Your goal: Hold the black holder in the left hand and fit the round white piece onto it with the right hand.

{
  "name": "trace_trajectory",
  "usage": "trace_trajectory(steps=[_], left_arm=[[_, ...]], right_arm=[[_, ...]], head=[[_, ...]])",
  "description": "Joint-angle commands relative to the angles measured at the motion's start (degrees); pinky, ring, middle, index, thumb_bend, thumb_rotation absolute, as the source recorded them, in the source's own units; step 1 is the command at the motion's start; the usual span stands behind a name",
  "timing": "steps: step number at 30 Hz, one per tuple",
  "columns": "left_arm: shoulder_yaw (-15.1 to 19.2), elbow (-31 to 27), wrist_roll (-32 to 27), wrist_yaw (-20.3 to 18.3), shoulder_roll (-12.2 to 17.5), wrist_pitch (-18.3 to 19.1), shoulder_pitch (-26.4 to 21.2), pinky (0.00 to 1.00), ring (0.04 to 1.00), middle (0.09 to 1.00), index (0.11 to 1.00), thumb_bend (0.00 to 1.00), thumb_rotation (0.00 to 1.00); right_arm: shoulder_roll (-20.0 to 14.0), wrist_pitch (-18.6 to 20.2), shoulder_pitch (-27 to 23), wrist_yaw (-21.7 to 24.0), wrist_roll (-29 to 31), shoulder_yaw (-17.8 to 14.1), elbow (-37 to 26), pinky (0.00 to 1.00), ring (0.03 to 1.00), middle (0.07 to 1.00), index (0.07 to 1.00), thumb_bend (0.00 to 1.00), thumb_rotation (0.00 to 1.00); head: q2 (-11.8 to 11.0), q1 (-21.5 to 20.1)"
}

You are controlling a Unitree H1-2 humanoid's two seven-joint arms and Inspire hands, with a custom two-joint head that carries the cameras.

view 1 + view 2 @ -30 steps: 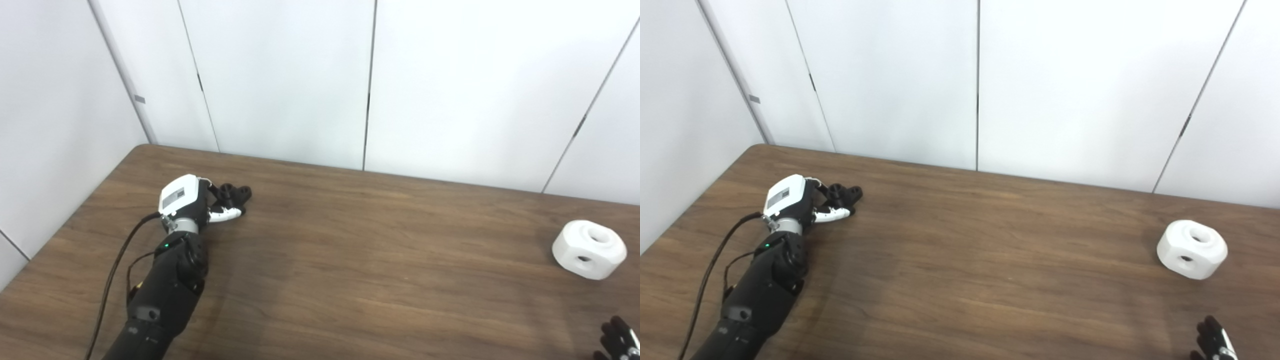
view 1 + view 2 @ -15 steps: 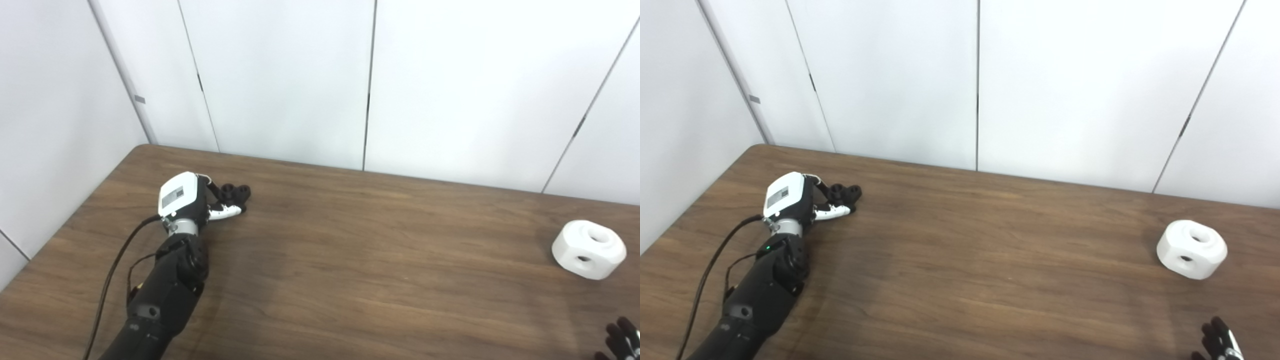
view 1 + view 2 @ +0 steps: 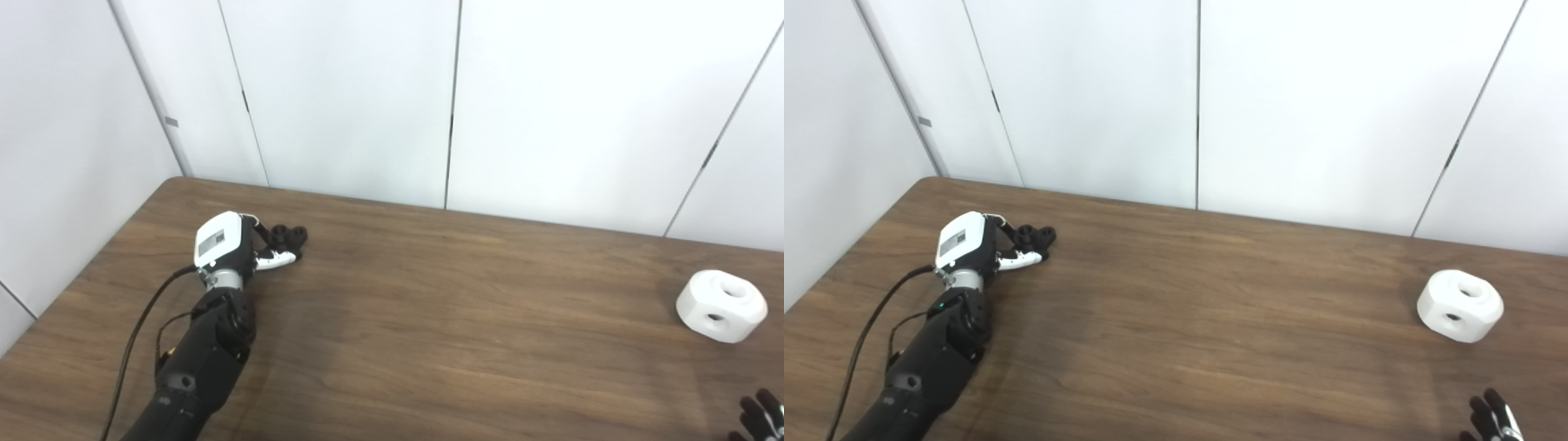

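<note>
The black holder (image 3: 289, 235) lies on the brown table at the far left. My left hand (image 3: 228, 245) is right against it, with the white-tipped thumb (image 3: 276, 261) along its near side and dark fingers on its far-left side. The back of the hand hides whether the grasp is closed. The round white piece (image 3: 721, 305), which has a hole on top and one in its side, sits alone at the far right. Only the spread fingertips of my right hand (image 3: 1492, 419) show at the bottom right corner, well short of the white piece and holding nothing.
The wooden table (image 3: 441, 318) runs up to white wall panels at the back and on the left. A black cable (image 3: 138, 334) trails along my left forearm. A wide stretch of table lies between the two objects.
My left hand has barely moved. My right fingertips have stayed at about the same height at the picture's edge. The white piece has stayed put.
</note>
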Motion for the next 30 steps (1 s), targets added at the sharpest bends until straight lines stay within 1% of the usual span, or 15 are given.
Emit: trace_trajectory(steps=[1,5,7,9,13,16,21,23,26,28,30], left_arm=[[-0.46,-1.52,0.31,-0.21,1.15,0.25,-1.12,0.94,0.892,0.811,0.487,0.52,0.05],[-1.12,-2.93,0.8,-0.35,1.3,0.38,-0.45,0.94,0.863,0.778,0.487,0.52,0.05],[-1.63,-4.25,0.93,-0.88,1.56,0.37,0.14,0.94,0.852,0.762,0.487,0.52,0.05],[-2.19,-6.12,0.95,-1.77,1.9,0.25,0.99,0.96,0.853,0.757,0.487,0.52,0.05],[-3.17,-10.97,1.37,-3.78,2.22,0.82,3.46,0.98,0.858,0.766,0.488,0.52,0.05],[-3.59,-14.76,1.6,-5.32,2.02,1.29,5.86,0.97,0.867,0.79,0.488,0.52,0.05],[-4.8,-19.4,2.77,-7.03,1.57,1.79,9.1,0.98,0.872,0.8,0.488,0.52,0.05],[-5.51,-20.71,3.53,-6.97,1.16,1.11,10.34,0.97,0.871,0.801,0.488,0.52,0.05],[-6.59,-22.62,4.51,-7.01,0.61,0.13,11.69,0.98,0.878,0.815,0.489,0.52,0.05],[-7.73,-24.34,5.47,-7.28,0.61,-0.74,12.48,0.98,0.881,0.82,0.489,0.52,0.05],[-8.86,-26.39,6.26,-7.96,0.6,-1.6,13.18,0.98,0.89,0.824,0.49,0.52,0.05]], right_arm=[[-1.04,-0.92,-0.04,-0.36,-0.48,-0.54,-1.87,0.99,0.999,0.978,0.993,0.52,1.0],[-1.13,-1.12,-0.19,-0.23,-1.19,-0.23,-1.81,0.99,0.997,0.977,0.991,0.52,1.0],[-1.2,-0.27,-0.23,-0.41,-2.2,-0.05,-2.31,1.0,1.0,0.98,0.993,0.51,1.0],[-1.2,0.45,-0.37,-0.56,-2.84,-0.05,-2.62,1.0,1.0,0.979,0.987,0.53,1.0],[-1.15,0.75,-0.57,-0.5,-3.6,-0.01,-2.77,1.0,1.0,0.982,0.986,0.55,1.0],[-1.02,1.33,-0.54,-0.56,-4.38,0.09,-3.25,1.0,1.0,0.982,0.987,0.56,1.0],[-1.2,1.12,-0.83,-0.57,-6.01,0.43,-2.96,1.0,1.0,0.979,0.985,0.58,1.0],[-1.27,0.88,-1.06,-0.5,-6.67,0.59,-2.53,1.0,1.0,0.978,0.982,0.59,1.0],[-0.93,1.77,-1.17,-0.52,-6.92,0.77,-2.97,1.0,0.999,0.974,0.977,0.62,1.0],[-0.7,2.42,-1.31,-0.66,-7.24,1.0,-3.52,1.0,0.998,0.973,0.977,0.63,1.0],[-0.67,1.95,-1.47,-0.24,-6.24,1.21,-3.61,1.0,0.998,0.976,0.981,0.62,1.0]], head=[[0.05,0.07],[0.28,-0.19],[0.46,-0.37],[0.54,-0.45],[0.77,-0.74],[0.85,-1.1],[1.21,-1.36],[1.34,-1.62],[1.6,-2.15],[1.99,-2.76],[2.3,-3.19]])
